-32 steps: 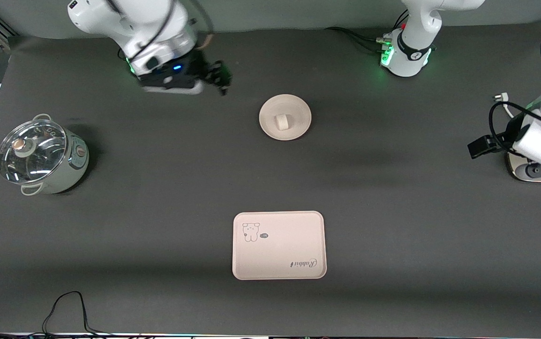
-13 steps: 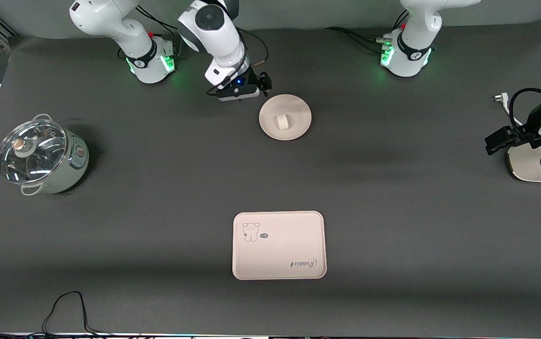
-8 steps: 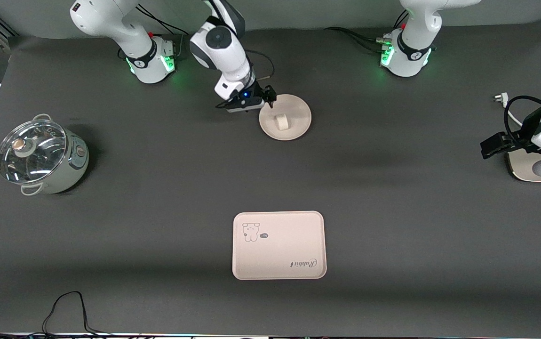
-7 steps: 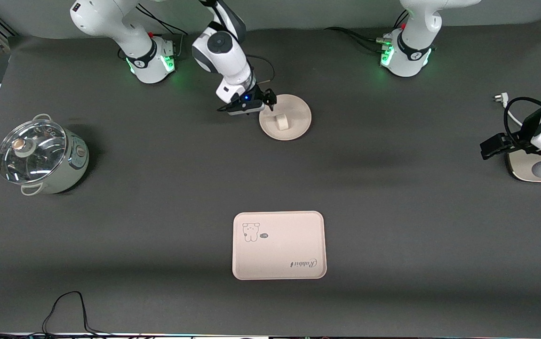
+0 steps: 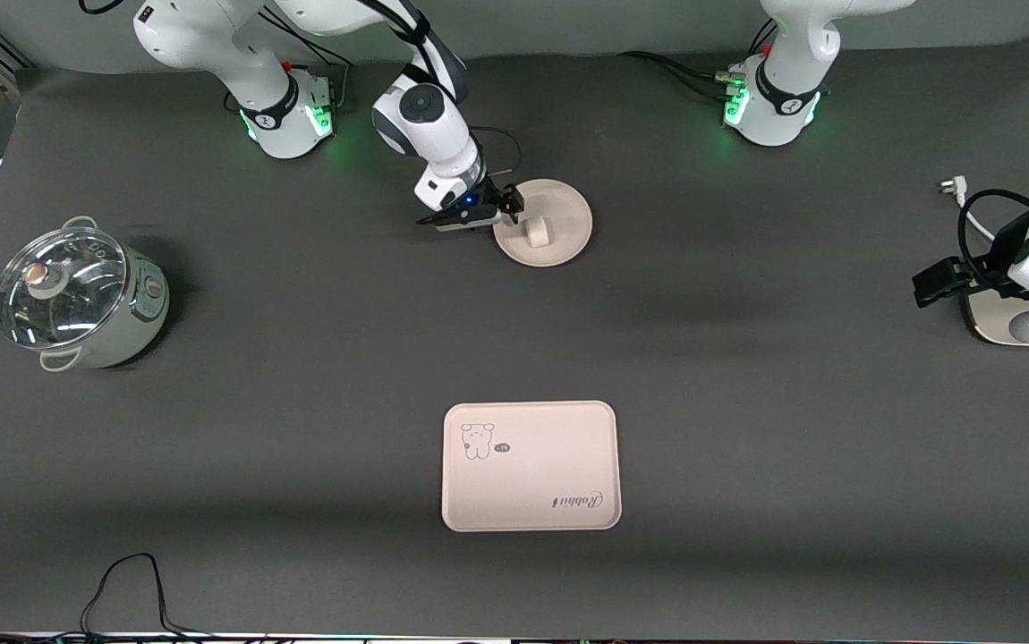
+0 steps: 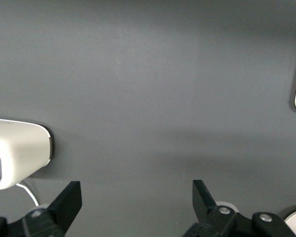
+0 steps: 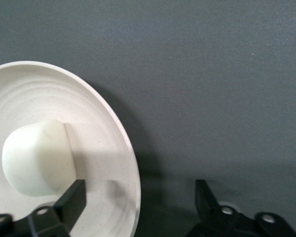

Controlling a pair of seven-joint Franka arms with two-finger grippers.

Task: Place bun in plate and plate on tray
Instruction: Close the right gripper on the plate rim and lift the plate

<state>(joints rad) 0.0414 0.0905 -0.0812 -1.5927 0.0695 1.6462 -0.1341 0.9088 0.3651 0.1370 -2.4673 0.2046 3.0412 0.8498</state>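
Right claw (image 5: 509, 211) spread astride the plate (image 5: 559, 246) rim; a shallow pinch could tip it and roll the bun (image 5: 534, 232) off. Left claw (image 6: 135, 207) waits, spread.

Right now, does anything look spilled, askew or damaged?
Nothing stands out. The bun sits in the plate, the tray lies flat, and the open right gripper straddles the plate's rim.

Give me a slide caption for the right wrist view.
Open right gripper straddling the rim of the plate, the bun already on it.
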